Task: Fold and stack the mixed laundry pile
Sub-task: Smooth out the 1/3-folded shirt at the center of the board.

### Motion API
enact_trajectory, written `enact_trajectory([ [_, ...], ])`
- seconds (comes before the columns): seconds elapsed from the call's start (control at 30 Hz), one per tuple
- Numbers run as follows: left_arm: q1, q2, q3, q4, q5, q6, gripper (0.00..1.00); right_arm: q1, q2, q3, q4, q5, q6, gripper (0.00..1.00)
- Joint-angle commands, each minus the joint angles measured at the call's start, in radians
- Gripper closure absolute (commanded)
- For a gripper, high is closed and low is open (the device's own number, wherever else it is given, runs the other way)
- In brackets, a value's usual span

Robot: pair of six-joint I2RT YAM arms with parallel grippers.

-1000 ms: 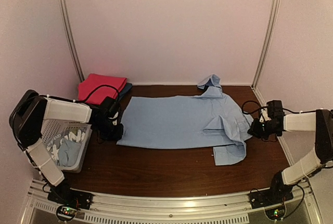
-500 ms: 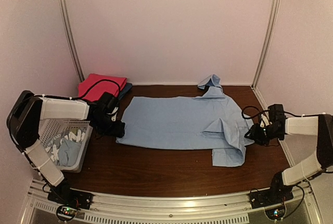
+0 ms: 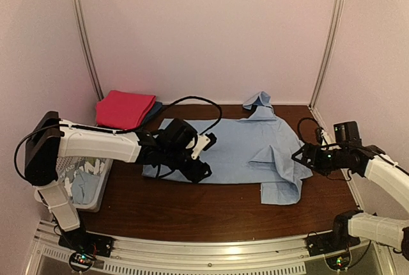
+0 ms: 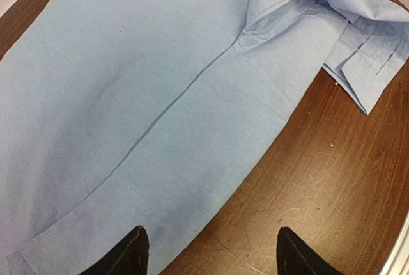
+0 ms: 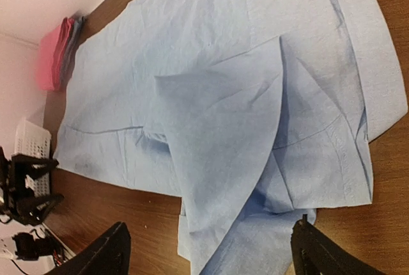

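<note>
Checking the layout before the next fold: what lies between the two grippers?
The large light blue shirt, spread flat, fills the stretch between the left gripper and the right gripper; the top view shows it.

Rear overhead overview; wrist close-ups of shirt (image 3: 236,144)

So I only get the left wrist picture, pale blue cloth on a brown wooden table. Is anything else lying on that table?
Observer: A folded magenta cloth sits in the far left corner.
Operator: Any more laundry waiting?
Observer: A white perforated plastic basket at the left edge holds more light blue garments.
Operator: Where's the other arm?
Observer: The right gripper hovers open at the right end of the large light blue shirt.
</note>
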Motion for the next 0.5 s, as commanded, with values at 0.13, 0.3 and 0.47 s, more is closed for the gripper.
enact_trajectory([
  [0.13,0.024,0.012,0.029,0.101,0.038,0.003,0.30,0.274,-0.019,-0.078,-0.127,0.235,0.230,0.07],
  [0.3,0.023,0.012,0.039,0.081,0.022,0.005,0.30,0.373,0.030,-0.103,-0.131,0.354,0.286,0.08],
  [0.47,0.023,0.015,0.036,0.078,0.006,0.001,0.31,0.402,0.037,-0.084,-0.118,0.381,0.282,0.77],
])
